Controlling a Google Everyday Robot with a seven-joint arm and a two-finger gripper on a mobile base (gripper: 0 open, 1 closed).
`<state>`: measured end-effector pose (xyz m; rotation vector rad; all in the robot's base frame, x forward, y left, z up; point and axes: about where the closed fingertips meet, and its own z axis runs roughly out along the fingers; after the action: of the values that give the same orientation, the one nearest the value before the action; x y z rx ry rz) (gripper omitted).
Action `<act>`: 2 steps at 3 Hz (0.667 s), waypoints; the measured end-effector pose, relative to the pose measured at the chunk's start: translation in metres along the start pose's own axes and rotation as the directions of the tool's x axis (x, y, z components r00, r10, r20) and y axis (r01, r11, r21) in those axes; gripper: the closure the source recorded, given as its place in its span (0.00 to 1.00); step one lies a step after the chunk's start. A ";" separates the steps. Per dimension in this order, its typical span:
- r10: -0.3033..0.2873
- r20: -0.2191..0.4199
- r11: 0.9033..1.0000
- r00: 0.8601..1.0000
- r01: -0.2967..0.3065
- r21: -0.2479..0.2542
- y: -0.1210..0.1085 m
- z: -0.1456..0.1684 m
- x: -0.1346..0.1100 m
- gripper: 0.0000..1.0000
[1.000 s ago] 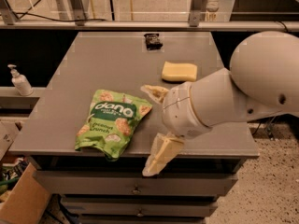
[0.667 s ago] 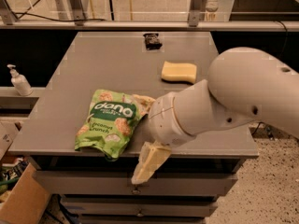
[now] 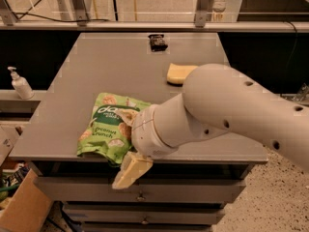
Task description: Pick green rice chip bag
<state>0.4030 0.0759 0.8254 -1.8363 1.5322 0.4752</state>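
Note:
The green rice chip bag (image 3: 103, 131) lies flat near the front left of the grey table (image 3: 116, 66), its dark-green band facing up. My gripper (image 3: 129, 144) is at the bag's right edge and is open. One cream finger (image 3: 127, 115) rests over the bag's right side. The other finger (image 3: 131, 170) hangs in front of the table's front edge. The large white arm reaches in from the right and hides the bag's upper right corner.
A pale yellow sponge (image 3: 176, 73) lies at the right middle of the table, partly behind the arm. A small dark object (image 3: 157, 41) sits at the far edge. A soap dispenser (image 3: 20, 83) stands left of the table. Drawers (image 3: 140, 197) are below; a cardboard box (image 3: 21, 209) stands at lower left.
The arm has swung left toward the bag. The open gripper moved from right of the bag to its right edge, with one finger now over the bag.

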 end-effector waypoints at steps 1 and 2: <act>0.021 0.018 1.000 1.000 -0.022 0.002 0.002 0.008 -0.010 0.39; 0.054 0.041 0.998 0.998 -0.055 0.013 0.001 0.009 -0.013 0.62</act>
<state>0.4003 0.0914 0.8277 -1.7677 1.5576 0.5232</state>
